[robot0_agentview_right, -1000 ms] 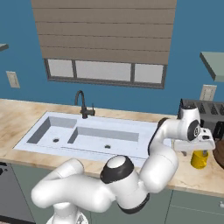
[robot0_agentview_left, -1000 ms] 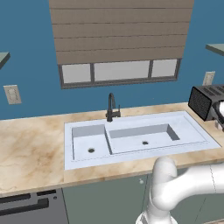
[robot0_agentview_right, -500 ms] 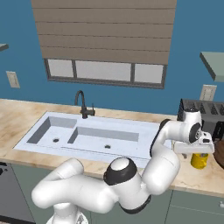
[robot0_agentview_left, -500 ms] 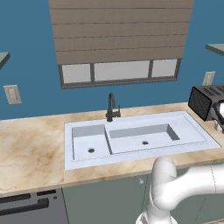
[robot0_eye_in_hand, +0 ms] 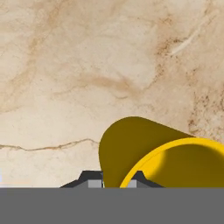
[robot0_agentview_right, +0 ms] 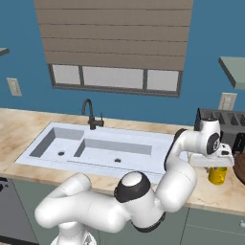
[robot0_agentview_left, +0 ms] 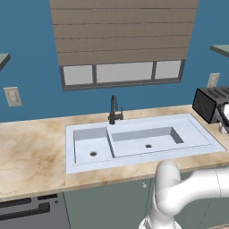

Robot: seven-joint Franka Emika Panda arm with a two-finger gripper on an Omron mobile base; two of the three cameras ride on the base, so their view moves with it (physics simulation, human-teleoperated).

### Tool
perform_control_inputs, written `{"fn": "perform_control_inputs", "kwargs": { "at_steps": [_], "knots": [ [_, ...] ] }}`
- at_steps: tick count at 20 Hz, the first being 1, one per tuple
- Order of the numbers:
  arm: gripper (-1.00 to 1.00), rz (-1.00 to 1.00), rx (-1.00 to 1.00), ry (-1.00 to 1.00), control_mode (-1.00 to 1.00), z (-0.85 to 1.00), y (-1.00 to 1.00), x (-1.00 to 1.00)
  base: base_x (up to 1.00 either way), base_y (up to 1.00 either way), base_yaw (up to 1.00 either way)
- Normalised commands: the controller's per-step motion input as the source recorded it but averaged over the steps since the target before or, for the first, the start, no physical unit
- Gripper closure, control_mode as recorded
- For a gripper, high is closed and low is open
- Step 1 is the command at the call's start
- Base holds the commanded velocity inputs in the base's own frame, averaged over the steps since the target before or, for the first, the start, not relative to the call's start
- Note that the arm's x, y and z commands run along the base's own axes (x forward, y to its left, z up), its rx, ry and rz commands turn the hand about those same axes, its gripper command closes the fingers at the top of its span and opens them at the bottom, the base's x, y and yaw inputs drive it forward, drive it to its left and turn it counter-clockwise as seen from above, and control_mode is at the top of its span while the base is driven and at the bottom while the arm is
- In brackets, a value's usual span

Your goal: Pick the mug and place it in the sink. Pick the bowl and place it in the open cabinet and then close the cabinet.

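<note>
two basins make up the sink (robot0_agentview_left: 134, 143), set into the marbled counter (robot0_agentview_left: 31, 156) under the window (robot0_agentview_left: 123, 74), a black faucet (robot0_agentview_left: 114, 109) at its back rim; each basin shows one drain hole and nothing else lying in it. the right base view gives the same sink (robot0_agentview_right: 95, 148) from the other side, again with bare basins. the white arm (robot0_agentview_right: 182, 167) rises from the base and bends over to the counter at the sink's right end. a dark toaster (robot0_agentview_right: 225, 127) stands at the wall there; in the left base view it sits at the right edge (robot0_agentview_left: 210, 105), cropped. the right base view adds what the left one lacks: the yellow mug (robot0_agentview_right: 217, 174) standing upright on the counter just right of the sink, beneath the hand, and a sliver of dark brown at the far right edge, likely the bowl (robot0_agentview_right: 240, 167), too cut off to be sure. the hand view looks down on the mug (robot0_eye_in_hand: 144, 153) from close above, its bright rim and shadowed interior open to the camera, nothing visible inside, marble all around it. the gripper (robot0_eye_in_hand: 114, 179) has its two dark tips drawn close together astride the mug's wall at the rim, clenched on it, one tip outside, the other near the inner side. the mug's base shows below the hand, at the counter.
</note>
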Motion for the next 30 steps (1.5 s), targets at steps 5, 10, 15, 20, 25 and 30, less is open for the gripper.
{"fn": "perform_control_inputs", "kwargs": {
  "at_steps": [5,10,15,20,25,30],
  "knots": [
    [1.00,0.00,0.00,0.04,-1.00,0.06,0.28,0.00,0.00,0.00,0.00],
    [1.00,0.01,0.00,0.00,-1.00,0.38,0.57,-0.02,0.00,0.00,0.00],
    [1.00,0.06,0.00,-0.05,-1.00,0.34,0.70,0.00,0.00,0.00,0.00],
    [1.00,0.04,0.00,-0.02,-1.00,0.01,0.76,0.00,0.00,0.00,0.00],
    [1.00,0.00,0.00,-0.10,-1.00,0.00,0.77,0.15,0.00,0.00,0.00],
    [1.00,0.00,0.00,-0.14,-1.00,0.01,0.91,0.30,0.00,0.00,0.00]
  ]
}}
